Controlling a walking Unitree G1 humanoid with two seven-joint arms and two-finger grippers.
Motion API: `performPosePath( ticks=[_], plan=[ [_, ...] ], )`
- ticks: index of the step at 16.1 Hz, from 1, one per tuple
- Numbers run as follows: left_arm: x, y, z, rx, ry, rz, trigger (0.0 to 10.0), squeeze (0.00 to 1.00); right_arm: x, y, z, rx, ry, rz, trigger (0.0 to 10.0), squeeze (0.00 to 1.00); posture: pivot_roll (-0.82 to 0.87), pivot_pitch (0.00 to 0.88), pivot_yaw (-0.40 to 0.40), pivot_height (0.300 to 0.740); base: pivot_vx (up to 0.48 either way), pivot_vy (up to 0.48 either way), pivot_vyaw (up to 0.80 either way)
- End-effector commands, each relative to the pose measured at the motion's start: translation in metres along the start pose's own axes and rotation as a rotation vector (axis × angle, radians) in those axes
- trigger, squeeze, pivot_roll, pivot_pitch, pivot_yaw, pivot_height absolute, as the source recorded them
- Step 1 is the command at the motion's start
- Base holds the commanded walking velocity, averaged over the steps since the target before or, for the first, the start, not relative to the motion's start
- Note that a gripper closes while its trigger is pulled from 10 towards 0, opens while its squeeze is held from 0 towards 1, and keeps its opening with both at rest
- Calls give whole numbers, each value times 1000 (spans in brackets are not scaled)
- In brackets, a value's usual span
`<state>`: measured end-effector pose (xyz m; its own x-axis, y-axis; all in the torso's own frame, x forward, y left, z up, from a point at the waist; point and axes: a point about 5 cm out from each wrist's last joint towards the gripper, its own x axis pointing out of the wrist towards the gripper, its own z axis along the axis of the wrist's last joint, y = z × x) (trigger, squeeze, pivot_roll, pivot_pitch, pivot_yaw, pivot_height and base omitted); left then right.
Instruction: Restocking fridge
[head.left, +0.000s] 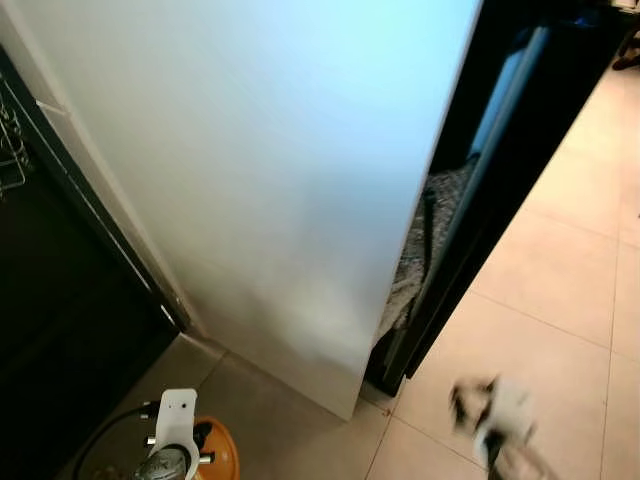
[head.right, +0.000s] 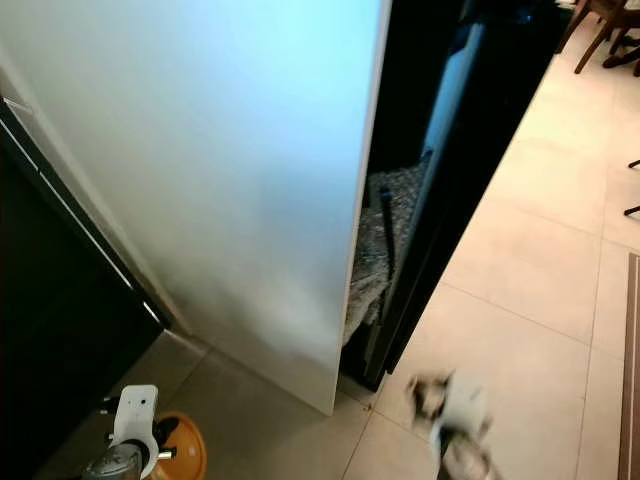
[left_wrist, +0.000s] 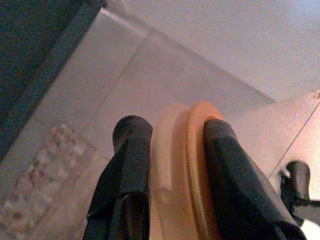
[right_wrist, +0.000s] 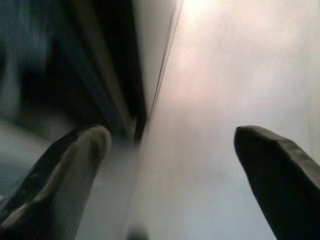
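Left gripper (left_wrist: 172, 145) pinches an orange object (left_wrist: 192, 165) between its 2 fingers, low above the tiled floor (head.left: 560, 290). Right gripper (right_wrist: 170, 145), jaws spread, faces the floor beside the fridge.

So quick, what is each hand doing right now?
Left gripper: jaws shut on an orange plate.
Right gripper: jaws open, holding nothing.

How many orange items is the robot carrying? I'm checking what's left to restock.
1: an orange round item, clamped between the left end effector's fingers, low above the floor tiles. Others may be hidden.
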<state>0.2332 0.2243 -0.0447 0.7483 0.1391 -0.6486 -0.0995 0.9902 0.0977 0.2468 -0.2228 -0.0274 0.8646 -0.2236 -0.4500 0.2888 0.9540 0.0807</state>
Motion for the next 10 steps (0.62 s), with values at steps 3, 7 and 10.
performPosePath(
  ticks=[3,7,10],
  plan=[
    [-2,1,-9,10,25,8,10000,0,-1,20,57,-3,-357,58,10000,0,67,114,-15,740,0,0,0],
    [-2,-3,-10,14,22,-3,10000,0,-23,56,70,-60,-491,241,10000,678,56,91,-20,740,0,0,0],
    [-2,-6,-10,15,18,-11,10000,0,-20,72,104,-106,-580,228,10000,1000,53,91,-19,740,0,0,0]
  ],
)
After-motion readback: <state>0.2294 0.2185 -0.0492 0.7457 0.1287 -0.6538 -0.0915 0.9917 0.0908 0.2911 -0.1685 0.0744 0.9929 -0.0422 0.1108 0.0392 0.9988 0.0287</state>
